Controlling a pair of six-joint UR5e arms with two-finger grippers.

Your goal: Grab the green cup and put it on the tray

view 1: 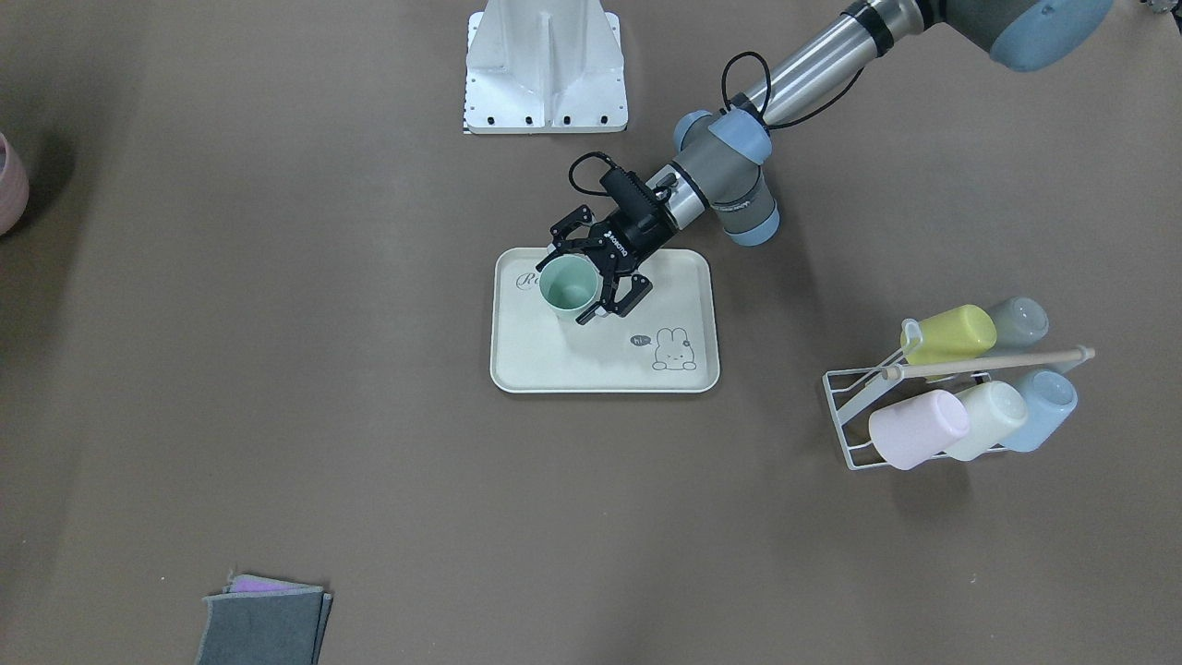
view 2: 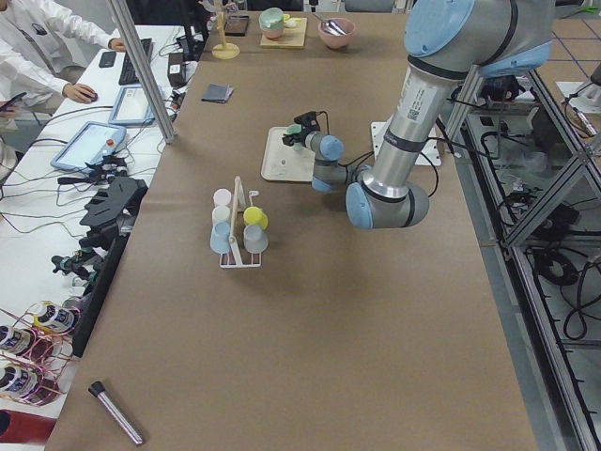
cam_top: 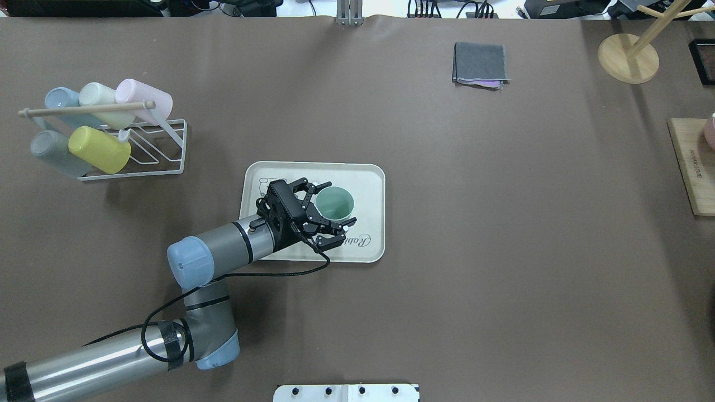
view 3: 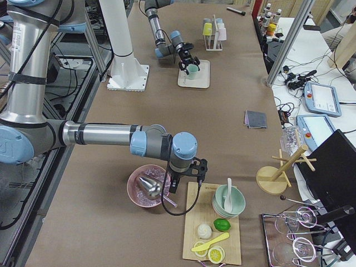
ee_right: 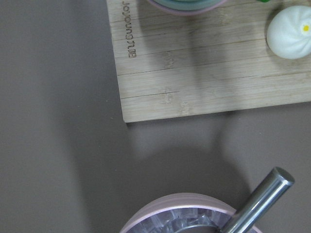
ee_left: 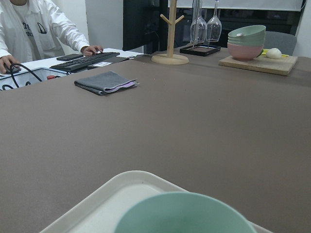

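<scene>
The pale green cup stands upright on the cream tray, on the end with the script, away from the bunny drawing. My left gripper reaches in over the tray, with one finger against each side of the cup. From overhead, the cup sits between the fingers of the left gripper on the tray. The left wrist view shows the cup's rim close below the camera. My right gripper shows only in the exterior right view, above a wooden board; it is open.
A white wire rack with several pastel cups stands at the robot's left. A folded grey cloth lies across the table. A wooden stand and a wooden board are far right. A pink bowl holds a metal cylinder.
</scene>
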